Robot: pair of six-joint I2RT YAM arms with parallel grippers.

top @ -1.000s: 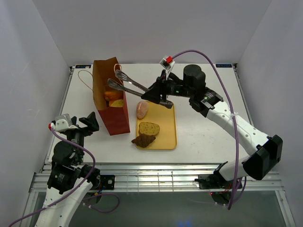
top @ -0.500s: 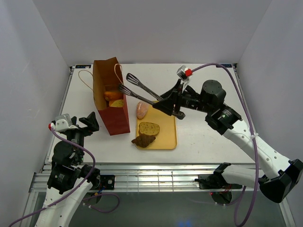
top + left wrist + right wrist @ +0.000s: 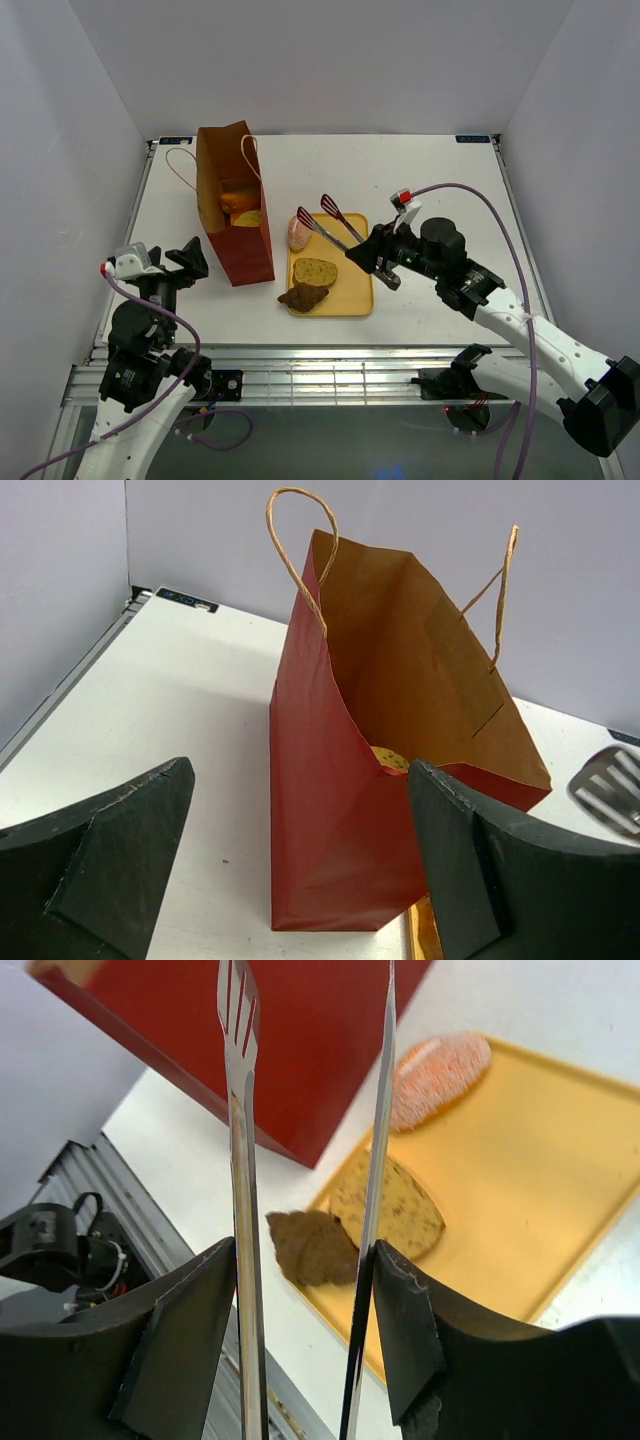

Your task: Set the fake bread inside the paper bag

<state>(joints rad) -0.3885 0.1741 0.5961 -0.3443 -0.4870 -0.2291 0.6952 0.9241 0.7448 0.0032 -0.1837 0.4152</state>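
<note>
Polished, mirror-bright metal tongs (image 3: 243,1210) are held in the matt black, rough-edged right gripper (image 3: 305,1260), beyond which a smooth, faintly glossy yellow tray (image 3: 540,1190), a grainy-surfaced pink roll (image 3: 435,1075) and a matt kraft paper bag (image 3: 340,810) are seen.

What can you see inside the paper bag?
Inside the paper bag, an orange loaf and a yellowish piece show from above. Its walls hide the bottom, so more may lie there.
</note>
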